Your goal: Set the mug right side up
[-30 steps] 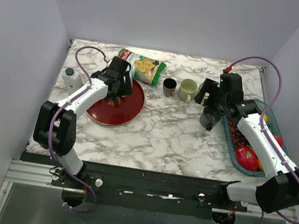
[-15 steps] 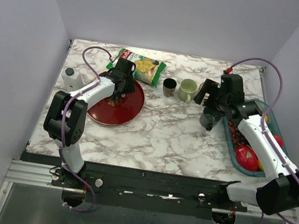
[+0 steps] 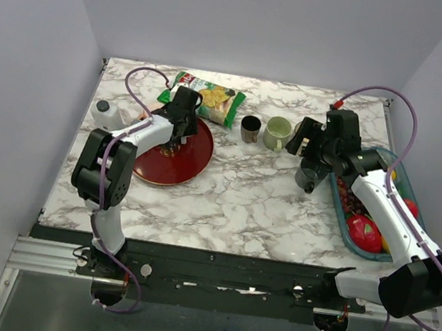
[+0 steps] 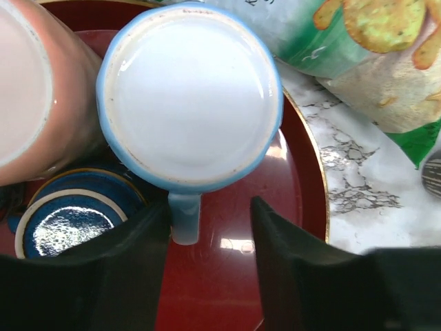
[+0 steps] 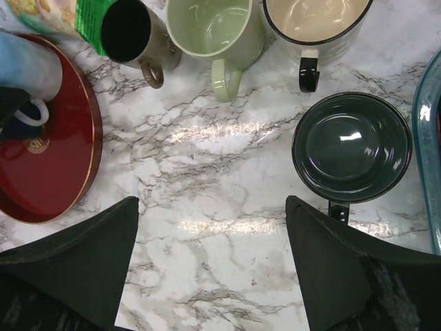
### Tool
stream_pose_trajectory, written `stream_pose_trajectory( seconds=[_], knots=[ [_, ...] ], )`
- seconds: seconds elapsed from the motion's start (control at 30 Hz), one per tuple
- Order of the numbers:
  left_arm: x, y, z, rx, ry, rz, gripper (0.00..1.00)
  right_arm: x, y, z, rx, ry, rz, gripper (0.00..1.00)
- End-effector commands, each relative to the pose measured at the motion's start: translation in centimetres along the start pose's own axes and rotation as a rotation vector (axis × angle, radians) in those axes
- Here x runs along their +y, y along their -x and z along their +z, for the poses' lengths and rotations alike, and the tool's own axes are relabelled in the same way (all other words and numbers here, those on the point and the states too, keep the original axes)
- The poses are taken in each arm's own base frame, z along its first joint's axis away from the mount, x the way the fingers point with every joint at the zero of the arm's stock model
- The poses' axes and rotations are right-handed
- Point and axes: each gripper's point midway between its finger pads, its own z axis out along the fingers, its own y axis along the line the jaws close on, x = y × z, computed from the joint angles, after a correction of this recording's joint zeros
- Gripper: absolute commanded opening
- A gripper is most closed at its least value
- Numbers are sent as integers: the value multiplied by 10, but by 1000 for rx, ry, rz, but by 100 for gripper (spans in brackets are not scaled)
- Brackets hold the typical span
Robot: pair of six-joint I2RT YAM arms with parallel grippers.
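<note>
mugs (image 5: 24, 65) (image 5: 131, 31) (image 5: 217, 24) (image 5: 313, 14) (image 5: 351, 148): 5 | other cups (image 4: 27, 89) (image 4: 65, 221): 2 | plate (image 3: 179, 169): 1 | chip bag (image 3: 214, 100): 1 | tray (image 5: 422, 152): 1 | bottle (image 3: 105, 113): 1

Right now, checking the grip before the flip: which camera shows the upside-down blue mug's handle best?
Left wrist. The blue mug fills it, base up on the red plate, handle inside the open left gripper. Right wrist shows only its side and handle at the left edge. Top external: the left arm largely hides it.
</note>
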Motion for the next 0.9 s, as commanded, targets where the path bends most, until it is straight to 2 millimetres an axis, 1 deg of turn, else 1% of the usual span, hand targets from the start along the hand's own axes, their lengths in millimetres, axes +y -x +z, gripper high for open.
stream_pose_trajectory(
  seconds=[0.0,0.13,0.2,0.3,0.33,0.4,0.43,0.5,0.6,0.7,0.73,0.8,0.87],
  knots=[
    [7,3,10,-24,44,33,48,-1,-9,-1,25,4,9,92],
    [9,0,13,-16,52,37,38,-2,-10,0,27,3,14,92],
    [10,-2,13,-11,58,41,35,-1,-9,-1,25,4,14,92],
    [11,-3,15,-8,65,43,27,-1,-10,0,28,4,15,91],
    [12,-3,15,-6,68,45,22,-1,-10,0,28,4,15,91],
    [12,-3,15,-6,68,45,14,-2,-11,0,30,3,15,91],
    [11,-2,14,-10,66,44,7,-1,-11,-1,29,5,17,91],
    [11,-2,13,-9,64,44,0,-2,-11,0,30,5,17,91],
    [9,0,10,-14,48,40,0,-1,-12,0,33,7,20,91],
    [3,4,1,-19,21,29,0,1,-12,0,36,14,24,90],
    [-1,9,-4,-31,5,21,0,2,-11,-1,35,19,23,91],
    [-7,10,-13,-22,-23,2,0,4,-11,-1,38,28,25,91],
    [-13,18,-27,-33,-46,-20,0,7,-10,-2,40,43,27,91]
  ],
)
